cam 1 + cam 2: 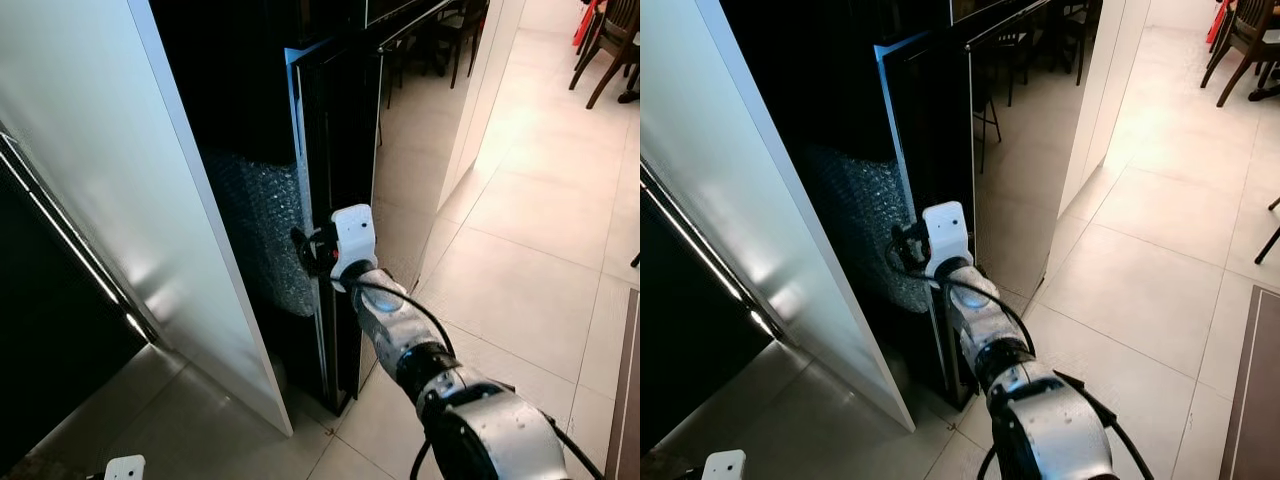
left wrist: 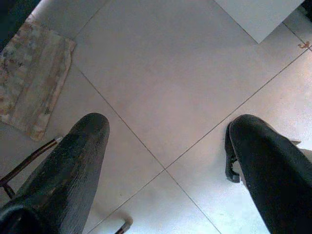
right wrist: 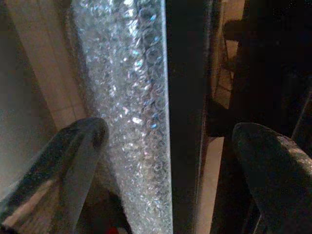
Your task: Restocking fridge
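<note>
The right gripper point(image 3: 165, 141) straddles, fingers spread, the edge of the glossy black fridge door point(image 1: 345, 190) lined with clear bubble wrap point(image 3: 131, 97). The left gripper point(image 2: 165, 141) hangs released over the pale floor tiles point(image 2: 170, 73). No writing is legible.

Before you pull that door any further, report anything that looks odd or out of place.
Bubble wrap covers the inner side of the dark fridge door, by the edge that the right gripper straddles with open fingers. Packing material there is unusual. The left gripper hangs open over the tiled floor.
</note>
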Robot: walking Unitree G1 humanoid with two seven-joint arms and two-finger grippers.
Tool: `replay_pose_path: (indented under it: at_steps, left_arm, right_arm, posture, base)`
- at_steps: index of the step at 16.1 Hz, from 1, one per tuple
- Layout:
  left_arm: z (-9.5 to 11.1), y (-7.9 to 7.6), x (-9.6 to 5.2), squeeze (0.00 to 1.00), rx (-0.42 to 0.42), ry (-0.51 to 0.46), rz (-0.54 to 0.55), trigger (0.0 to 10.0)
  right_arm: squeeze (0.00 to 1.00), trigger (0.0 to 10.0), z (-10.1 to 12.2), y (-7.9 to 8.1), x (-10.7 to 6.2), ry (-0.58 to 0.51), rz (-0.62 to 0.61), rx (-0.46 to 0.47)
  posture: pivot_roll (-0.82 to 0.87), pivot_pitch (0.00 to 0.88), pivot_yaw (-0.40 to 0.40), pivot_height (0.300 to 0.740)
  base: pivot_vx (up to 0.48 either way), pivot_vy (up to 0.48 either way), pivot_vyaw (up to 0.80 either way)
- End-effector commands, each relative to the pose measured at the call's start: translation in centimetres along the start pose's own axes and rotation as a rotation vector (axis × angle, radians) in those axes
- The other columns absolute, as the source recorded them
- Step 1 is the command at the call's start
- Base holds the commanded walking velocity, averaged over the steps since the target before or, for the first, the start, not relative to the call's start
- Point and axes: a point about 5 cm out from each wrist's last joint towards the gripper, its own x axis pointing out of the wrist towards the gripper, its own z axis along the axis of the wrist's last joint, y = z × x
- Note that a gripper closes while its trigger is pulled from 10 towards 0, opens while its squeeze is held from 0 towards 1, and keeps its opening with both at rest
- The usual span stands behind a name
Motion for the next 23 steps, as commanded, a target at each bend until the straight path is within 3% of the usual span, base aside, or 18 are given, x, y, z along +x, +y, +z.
replay_pose_path:
  at_steps: [1, 3, 7, 9, 11, 14, 18, 19, 23]
  left_arm:
    - [-0.5, 0.9, -0.2, 0.0, 0.027, 0.024, 0.02, 10.0]
    - [-0.6, 1.1, -0.2, 0.0, 0.033, 0.027, 0.024, 10.0]
    - [-0.7, 1.7, -0.3, 0.0, 0.045, 0.028, 0.04, 10.0]
    - [-0.6, 1.8, -0.3, 0.0, 0.049, 0.025, 0.046, 10.0]
    - [-0.3, 1.7, -0.3, 0.0, 0.037, 0.014, 0.047, 10.0]
    - [-0.1, 1.1, -0.1, 0.0, 0.03, 0.011, 0.036, 10.0]
    - [-0.1, 0.2, 0.0, 0.0, 0.015, 0.011, 0.016, 10.0]
    - [-0.2, -0.2, 0.0, 0.0, 0.013, 0.014, 0.002, 10.0]
    - [-0.3, -0.8, 0.1, 0.0, 0.01, 0.014, -0.009, 10.0]
  right_arm:
    - [0.0, 10.0, 0.7, 0.5, 0.4, -0.001, 0.023, -0.006]
    - [0.0, 10.0, 0.8, 0.9, 0.6, 0.001, 0.043, 0.003]
    - [0.0, 10.0, 1.4, 3.3, 1.1, 0.004, 0.164, 0.023]
    - [0.0, 10.0, 1.0, 4.6, 1.1, 0.031, 0.23, 0.043]
    - [0.0, 10.0, 0.4, 4.9, 0.9, 0.056, 0.242, 0.033]
    - [0.0, 10.0, -0.2, 4.0, 0.5, 0.047, 0.226, -0.001]
    - [0.0, 10.0, -0.7, 0.5, -0.7, -0.044, 0.107, 0.002]
    - [0.0, 10.0, -1.2, -1.2, -1.9, -0.089, 0.054, -0.008]
    - [0.0, 10.0, -1.8, -3.1, -4.6, -0.154, 0.038, 0.03]
  posture:
    - [0.06, 0.0, 0.092, 0.74]
    - [0.08, 0.0, 0.092, 0.74]
    - [0.1, 0.0, 0.101, 0.74]
    - [0.11, 0.0, 0.099, 0.74]
    - [0.11, 0.0, 0.09, 0.74]
    - [0.07, 0.0, 0.087, 0.74]
    - [0.02, 0.0, 0.065, 0.74]
    - [0.0, 0.0, 0.056, 0.74]
    - [-0.01, 0.0, 0.041, 0.74]
  base:
    - [0.0, 0.0, 0.0]
    - [0.0, 0.0, 0.0]
    - [0.0, 0.0, 0.0]
    - [0.0, 0.0, 0.0]
    - [0.0, 0.0, 0.0]
    - [0.0, 0.0, 0.0]
    - [0.0, 0.0, 0.0]
    - [0.0, 0.0, 0.0]
    - [0.0, 0.0, 0.0]
